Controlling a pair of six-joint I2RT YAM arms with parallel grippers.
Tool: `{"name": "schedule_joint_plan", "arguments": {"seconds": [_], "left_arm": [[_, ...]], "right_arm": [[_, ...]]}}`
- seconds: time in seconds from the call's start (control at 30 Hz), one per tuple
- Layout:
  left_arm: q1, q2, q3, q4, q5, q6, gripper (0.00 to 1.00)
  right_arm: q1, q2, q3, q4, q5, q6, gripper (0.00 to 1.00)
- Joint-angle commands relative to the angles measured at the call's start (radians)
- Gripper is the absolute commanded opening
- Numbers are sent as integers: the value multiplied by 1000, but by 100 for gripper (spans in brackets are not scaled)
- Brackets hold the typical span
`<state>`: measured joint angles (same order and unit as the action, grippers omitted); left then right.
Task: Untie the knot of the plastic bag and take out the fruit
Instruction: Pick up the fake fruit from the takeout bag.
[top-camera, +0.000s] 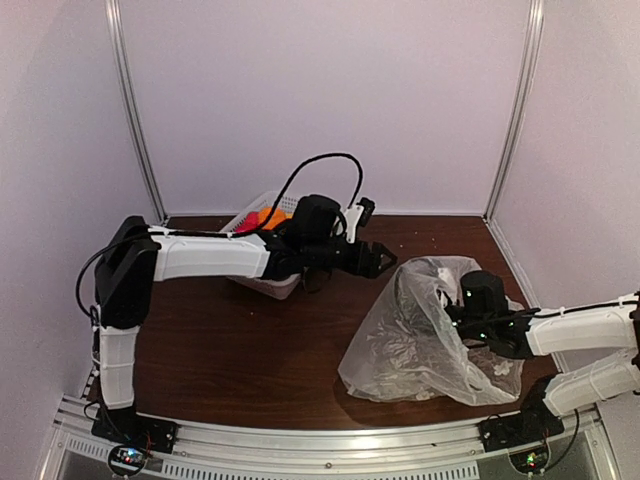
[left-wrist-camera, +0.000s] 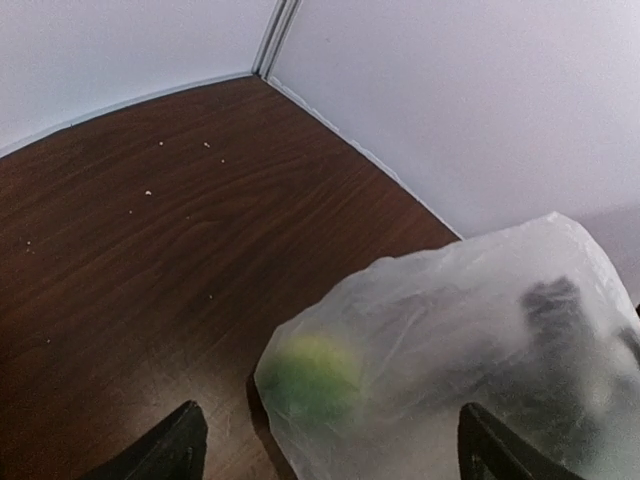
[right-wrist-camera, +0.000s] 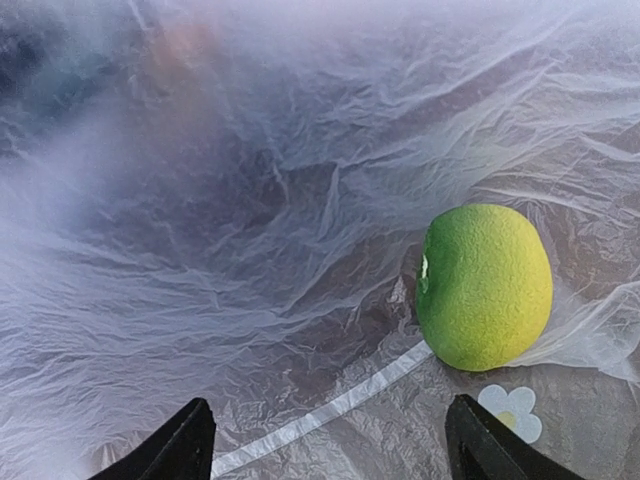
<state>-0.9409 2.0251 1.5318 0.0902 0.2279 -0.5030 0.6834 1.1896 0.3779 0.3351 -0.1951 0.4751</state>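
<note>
One fruit (right-wrist-camera: 485, 287) in bag (right-wrist-camera: 250, 200), wrist views only

Crinkly clear-film plastic bag (top-camera: 420, 340), wood-grain table (top-camera: 250, 350)

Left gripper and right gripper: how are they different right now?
The left gripper is outside the plastic bag; the right gripper is inside it. The right gripper sees the yellow-green fruit clearly; the left gripper sees it blurred through film. Both are open and hold nothing.
</note>
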Motion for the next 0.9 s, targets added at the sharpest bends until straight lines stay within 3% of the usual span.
{"name": "schedule_joint_plan", "arguments": {"seconds": [0.0,0.23,0.47,0.6,0.87], "left_arm": [[12,130,188,81,77,-32,88],[17,320,378,52,93,-15,88],[18,419,425,136,184,-22,85],[19,448,409,196,261,-18,60],[16,437,321,278,330,-49,34]], "right_arm": [[7,-14,-29,57,-38,2,80],[9,6,-24,39,-37,-9,75],[9,7,-23,19,57,20,80],[-6,18,-37,41,113,47,82],[-84,87,-26,55,114,94,82]]}}
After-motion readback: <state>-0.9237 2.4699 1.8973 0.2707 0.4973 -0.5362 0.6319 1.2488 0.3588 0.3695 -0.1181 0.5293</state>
